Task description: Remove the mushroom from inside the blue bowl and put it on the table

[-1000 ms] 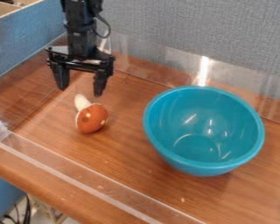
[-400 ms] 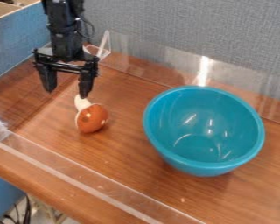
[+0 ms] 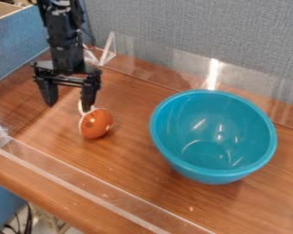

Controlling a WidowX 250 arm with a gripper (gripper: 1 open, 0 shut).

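The mushroom (image 3: 95, 122) lies on its side on the table (image 3: 63, 155), left of the blue bowl (image 3: 214, 136), its reddish-brown cap toward the front and its pale stem toward the back. My gripper (image 3: 67, 97) hangs just behind and left of it, pointing down, open, with nothing between its black fingers (image 3: 45, 93). The bowl holds nothing that I can see.
Low clear acrylic walls (image 3: 174, 64) run along the back and the front edge of the wooden top. A cardboard box (image 3: 15, 37) stands at the far left behind the arm.
The gripper has shifted left and stands a little lower. The mushroom and bowl have not moved.
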